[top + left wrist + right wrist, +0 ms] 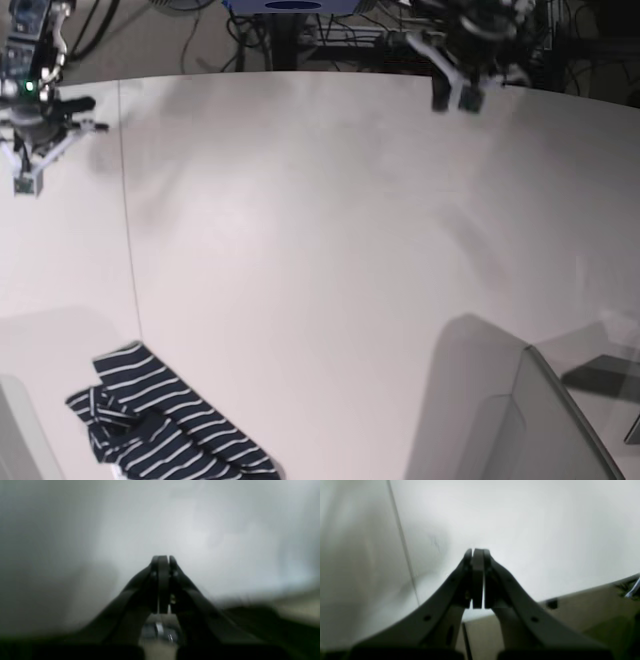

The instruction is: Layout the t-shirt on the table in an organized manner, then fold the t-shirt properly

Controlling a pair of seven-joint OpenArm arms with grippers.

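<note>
Base view alone shows the t-shirt (165, 425): a dark striped bundle, folded or bunched, lying on the tabletop (330, 260) at the near left corner of that picture. Its lower edge is cut off by the frame, so its full outline cannot be made out, and no neck label can be picked out. A thin dark seam line (128, 210) runs down the tabletop just beside the shirt's far end.

Well apart from the shirt, the right gripper (24, 183) hangs over the far left of the tabletop, and the left gripper (455, 98) hangs over the far edge toward the right. Both are small and partly blurred in this view, so their fingers cannot be read there.

Right wrist view fills that gap: the right gripper (477, 551) has its fingers (478, 580) pressed together with nothing between them, above bare white tabletop (520, 530), with the seam line (402, 542) to one side and a strip of floor past the edge. No shirt appears there.

Left wrist view is heavily smeared; the surroundings are a grey haze with a dark streak low on the right that cannot be identified. The left gripper (163, 557) is still clear enough: its fingers (163, 585) are clenched shut and empty.
</note>
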